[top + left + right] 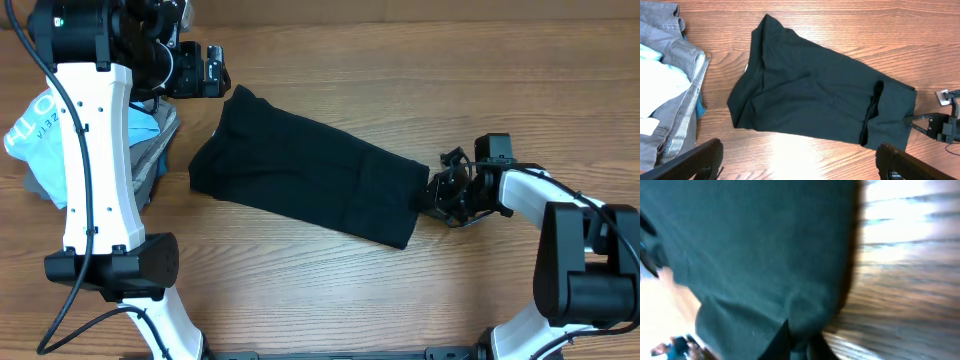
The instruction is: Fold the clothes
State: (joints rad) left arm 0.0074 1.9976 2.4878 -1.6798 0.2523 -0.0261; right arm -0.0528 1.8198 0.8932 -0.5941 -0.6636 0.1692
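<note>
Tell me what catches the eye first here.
A black T-shirt, folded into a long band, lies slantwise across the middle of the wooden table. The right tool pinches its right-hand end, shut on the fabric. The left tool stands wide open at the far left, beside a heap of grey garments and a light blue shirt.

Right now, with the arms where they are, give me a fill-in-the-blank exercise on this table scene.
1. The black T-shirt lies on a ___ table.
2. The right gripper is ___ on the T-shirt's edge.
3. The left gripper holds nothing; it is ___.
4. The light blue shirt lies on a pile of ___ garments.
Missing words: wooden; shut; open; grey.
</note>
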